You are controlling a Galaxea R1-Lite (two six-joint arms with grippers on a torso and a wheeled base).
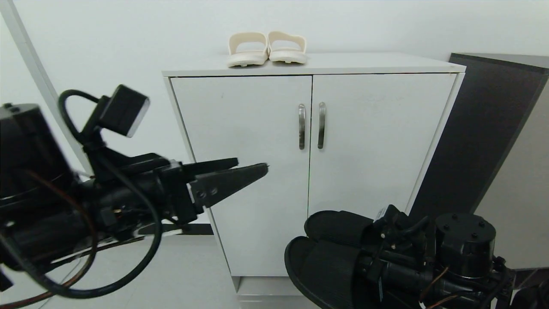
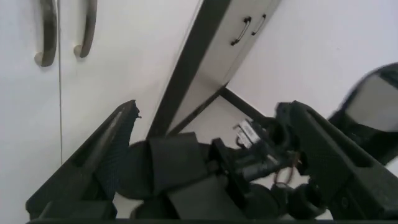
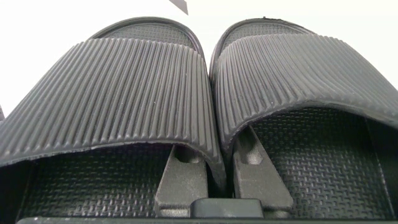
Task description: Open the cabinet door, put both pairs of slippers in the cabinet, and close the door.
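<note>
Risk: door (image 1: 240,128) swing could've clipped black slippers (image 1: 330,253) clamped in right hand (image 3: 217,183) close before cabinet (image 1: 377,128); left hand (image 1: 252,164) was open.

Well left of the black slippers (image 1: 326,253), the left arm (image 1: 107,206) is finished in matt black. The left gripper (image 1: 252,165) is made of two wedge-shaped jaws tapered to points, and two small holes are seen in the nearer one. A boxy black camera (image 1: 123,109) with a pale edge is mounted above the wrist, and a thick black cable (image 1: 143,262) is looped from it under the arm. Just right of the black slippers, the right arm (image 1: 407,274) is black too, capped by a round housing (image 1: 465,240) dotted with small screws, with thin brown wires (image 1: 433,285) beneath. The right gripper (image 3: 219,180) is fitted with flat dark-grey jaws, each marked by a small notch.
</note>
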